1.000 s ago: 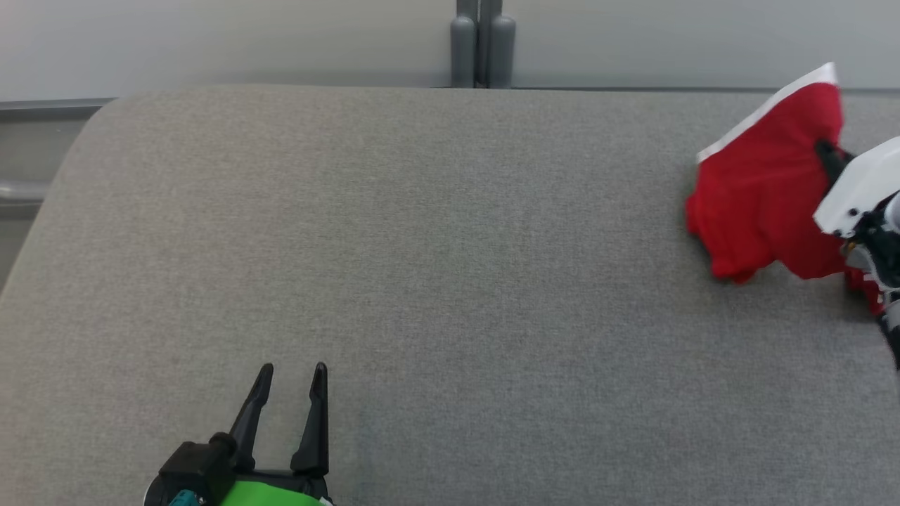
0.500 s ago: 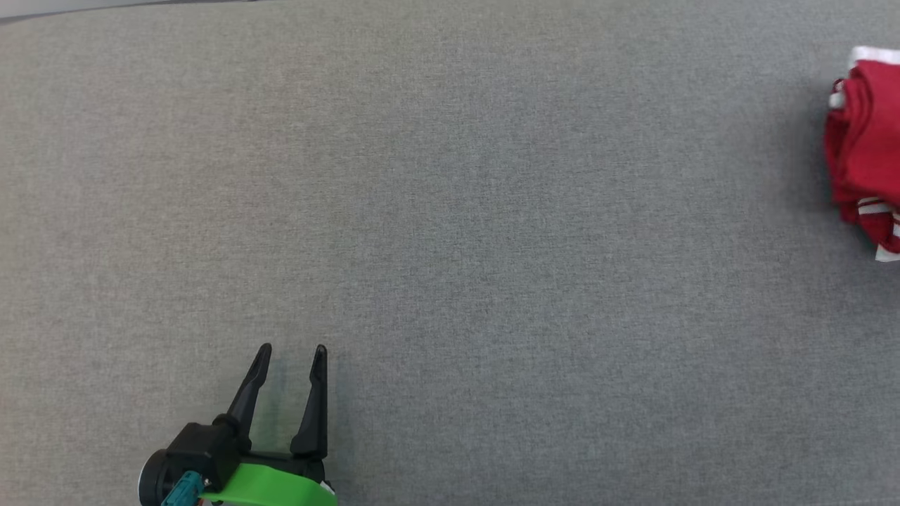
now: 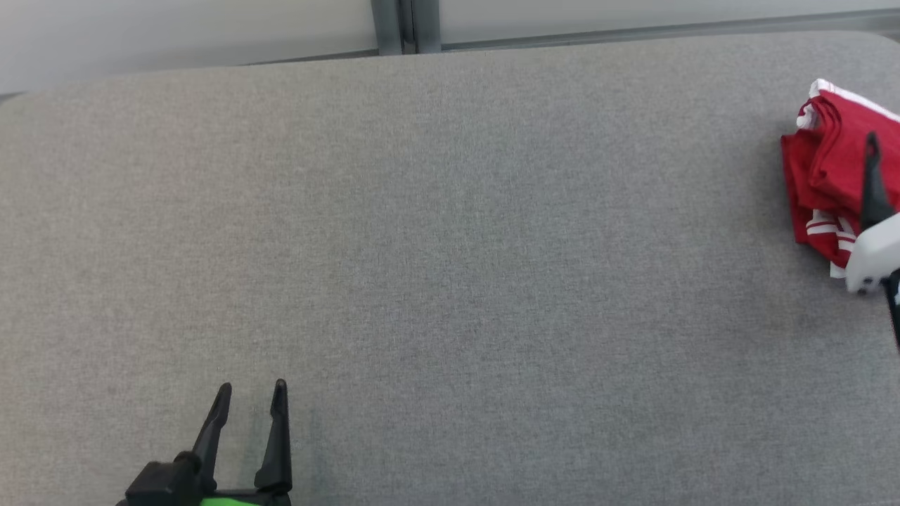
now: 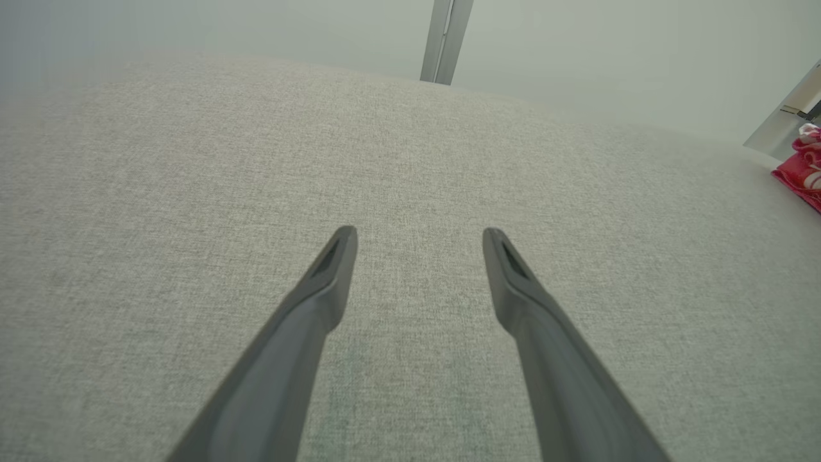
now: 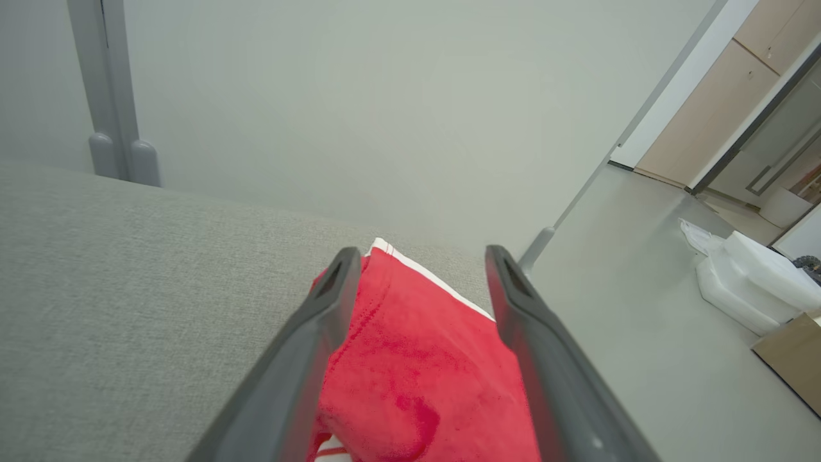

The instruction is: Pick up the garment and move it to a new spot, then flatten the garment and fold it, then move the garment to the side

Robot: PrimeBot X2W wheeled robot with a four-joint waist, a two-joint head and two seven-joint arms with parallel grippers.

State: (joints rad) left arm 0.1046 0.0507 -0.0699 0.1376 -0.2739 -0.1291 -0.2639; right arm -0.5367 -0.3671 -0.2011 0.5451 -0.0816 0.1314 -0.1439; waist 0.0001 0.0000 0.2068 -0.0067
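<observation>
garment (image 3: 826,169): red with white trim, bunched at the far right edge of the grey padded surface (image 3: 450,211) | right gripper (image 5: 421,251): fingers spread wide, straddling the garment | left gripper (image 3: 252,384): fingers wide apart, empty, near left over the surface

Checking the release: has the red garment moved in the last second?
Yes, downward: the garment overlapped the far edge of the table before; now it lies bunched on the table, below that edge.
</observation>
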